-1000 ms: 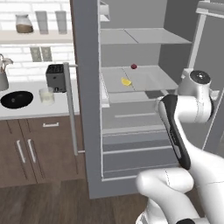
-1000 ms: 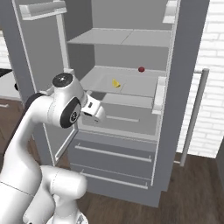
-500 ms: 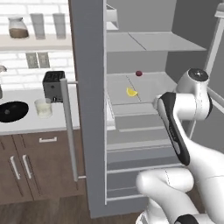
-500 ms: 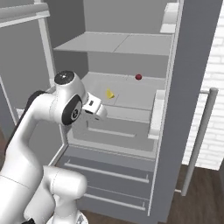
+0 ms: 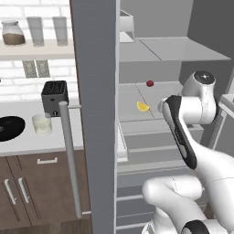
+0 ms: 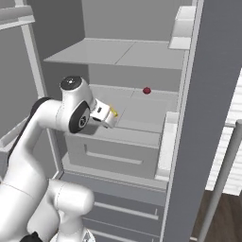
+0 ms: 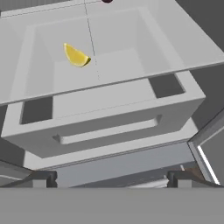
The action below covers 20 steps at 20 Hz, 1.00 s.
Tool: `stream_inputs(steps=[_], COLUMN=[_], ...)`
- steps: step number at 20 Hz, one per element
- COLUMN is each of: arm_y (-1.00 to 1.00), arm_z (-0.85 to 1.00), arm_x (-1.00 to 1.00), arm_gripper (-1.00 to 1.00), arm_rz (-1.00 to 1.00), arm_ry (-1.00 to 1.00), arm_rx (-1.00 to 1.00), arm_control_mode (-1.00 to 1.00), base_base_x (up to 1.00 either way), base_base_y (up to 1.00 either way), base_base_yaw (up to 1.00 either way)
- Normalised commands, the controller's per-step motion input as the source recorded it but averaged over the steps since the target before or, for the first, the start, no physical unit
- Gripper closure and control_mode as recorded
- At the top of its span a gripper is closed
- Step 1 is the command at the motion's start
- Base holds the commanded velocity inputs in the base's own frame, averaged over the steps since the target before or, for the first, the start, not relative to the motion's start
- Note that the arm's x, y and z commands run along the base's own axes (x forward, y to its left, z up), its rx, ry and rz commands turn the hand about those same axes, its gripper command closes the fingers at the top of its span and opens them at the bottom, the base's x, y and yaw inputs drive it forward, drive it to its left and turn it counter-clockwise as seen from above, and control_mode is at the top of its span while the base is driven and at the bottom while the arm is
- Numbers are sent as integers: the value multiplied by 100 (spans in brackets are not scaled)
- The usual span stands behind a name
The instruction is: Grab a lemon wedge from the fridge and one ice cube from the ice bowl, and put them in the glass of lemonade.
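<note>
The fridge (image 5: 93, 114) stands open, its grey door edge-on in the middle of the left base view. The yellow lemon wedge (image 5: 143, 106) lies on the middle shelf, and it appears at the upper left of the hand view (image 7: 76, 57). My gripper (image 7: 112, 180) is open, short of the shelf's front edge, above a drawer (image 7: 109, 127); nothing is between its fingers. In the right base view the lemon wedge (image 6: 114, 112) peeks out beside my hand. The glass of lemonade (image 5: 42, 124) and the black ice bowl (image 5: 9, 127) sit on the counter at left. I cannot make out the ice cube.
A small dark red ball (image 5: 150, 83) lies farther back on the same shelf. A black toaster (image 5: 55, 97) stands behind the glass. Two tall glasses (image 5: 35, 31) and a jar (image 5: 13, 33) are on a wall shelf. The right fridge door (image 6: 208, 118) stands close at the right.
The whole picture has shifted and grown: the base has driven closer to the fridge. My hand is now nearer the shelf with the lemon wedge. The jaws stay open.
</note>
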Motion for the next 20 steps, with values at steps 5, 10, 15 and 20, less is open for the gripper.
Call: stream_inputs(steps=[5,10,15,20], arm_y=[12,2,9,3], arm_z=[-2,-10,-29,-9], arm_x=[93,80,74,17], arm_gripper=[-100,-100,-100,-100], arm_rz=[9,16,29,8], arm_ry=[-2,0,1,3], arm_rx=[-1,0,0,-5], arm_control_mode=[-100,-100,-100,-100], base_base_x=[0,0,0,0], base_base_y=[0,0,0,0], base_base_yaw=[0,0,0,0])
